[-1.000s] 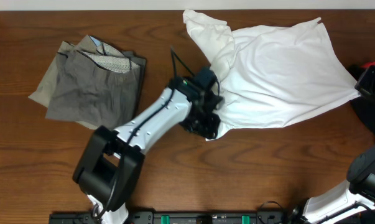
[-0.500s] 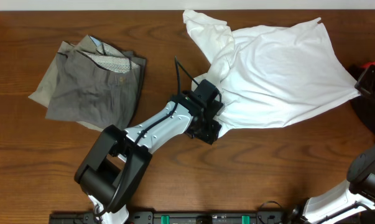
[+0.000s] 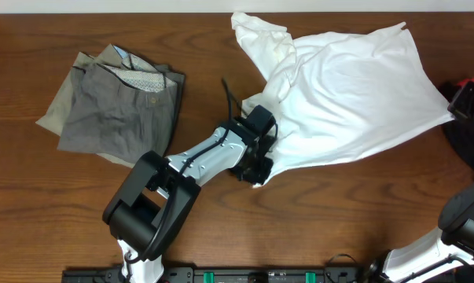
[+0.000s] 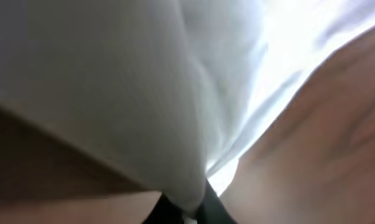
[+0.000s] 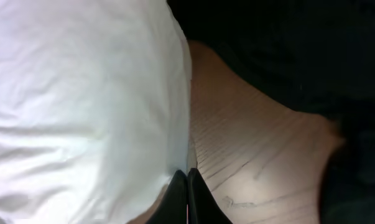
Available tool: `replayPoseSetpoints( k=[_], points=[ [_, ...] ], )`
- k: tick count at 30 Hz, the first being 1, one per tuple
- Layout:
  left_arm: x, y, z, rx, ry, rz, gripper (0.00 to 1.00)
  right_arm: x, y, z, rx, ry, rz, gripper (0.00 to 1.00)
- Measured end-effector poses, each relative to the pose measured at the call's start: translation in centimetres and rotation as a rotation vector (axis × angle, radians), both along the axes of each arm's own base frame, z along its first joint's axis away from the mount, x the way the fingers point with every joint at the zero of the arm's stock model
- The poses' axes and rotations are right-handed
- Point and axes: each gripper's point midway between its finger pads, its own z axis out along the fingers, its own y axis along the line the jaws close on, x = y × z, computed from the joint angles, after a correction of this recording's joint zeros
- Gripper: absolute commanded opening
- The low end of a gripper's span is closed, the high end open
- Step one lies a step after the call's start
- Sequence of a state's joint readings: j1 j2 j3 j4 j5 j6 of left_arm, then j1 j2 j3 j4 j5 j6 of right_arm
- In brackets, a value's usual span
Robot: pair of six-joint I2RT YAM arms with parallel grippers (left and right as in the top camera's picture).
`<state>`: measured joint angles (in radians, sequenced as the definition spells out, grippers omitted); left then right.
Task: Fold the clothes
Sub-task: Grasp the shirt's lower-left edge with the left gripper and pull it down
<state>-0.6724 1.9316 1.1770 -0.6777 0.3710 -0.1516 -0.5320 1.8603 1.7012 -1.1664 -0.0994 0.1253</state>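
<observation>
The white T-shirt (image 3: 347, 86) lies spread and rumpled across the table's back right. My left gripper (image 3: 256, 167) is at its near-left corner, shut on the cloth. In the left wrist view the white T-shirt (image 4: 143, 93) runs down into the closed black fingers (image 4: 168, 214). My right gripper (image 5: 187, 175) is shut, its tips touching the edge of the T-shirt (image 5: 81, 93); I cannot tell if cloth is pinched there. In the overhead view the right gripper (image 3: 466, 98) sits by the shirt's right corner. Grey-khaki trousers (image 3: 115, 106) lie folded at the left.
A black garment (image 3: 468, 145) lies at the table's right edge, dark in the right wrist view too (image 5: 299, 56). Bare brown wood (image 3: 339, 212) runs along the front. The left arm (image 3: 205, 157) stretches from the front edge between the trousers and the shirt.
My left gripper has closed on the T-shirt's near-left corner and shifted slightly toward the front left. The right gripper has stayed shut and still.
</observation>
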Motion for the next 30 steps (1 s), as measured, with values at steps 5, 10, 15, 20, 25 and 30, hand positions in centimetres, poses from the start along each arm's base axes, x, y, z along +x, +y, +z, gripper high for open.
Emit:
replayPoseSetpoints(
  k=[5,10,15,20,25,30],
  points=[
    [-3.2,3.6,0.6,0.143,0.191,0.141,0.06,0.0,0.1,0.0,0.007,0.0,0.001,0.01],
    [-4.7,5.9,2.7,0.214,0.296,0.282,0.06,-0.1,0.5,-0.1,0.022,0.003,0.007,0.01],
    [-5.7,6.3,3.7,0.232,0.333,0.313,0.06,-0.1,0.6,-0.1,0.023,0.007,0.009,0.01],
    [-6.6,6.7,4.0,0.262,0.374,0.328,0.17,-0.2,0.5,-0.1,0.017,0.009,0.008,0.01],
    [-7.2,7.2,4.3,0.287,0.399,0.335,0.34,-0.2,0.4,-0.1,0.009,0.013,0.006,0.01],
    [-7.4,7.3,4.6,0.284,0.399,0.312,0.38,-0.2,0.3,-0.1,0.004,0.014,0.005,0.23]
  ],
)
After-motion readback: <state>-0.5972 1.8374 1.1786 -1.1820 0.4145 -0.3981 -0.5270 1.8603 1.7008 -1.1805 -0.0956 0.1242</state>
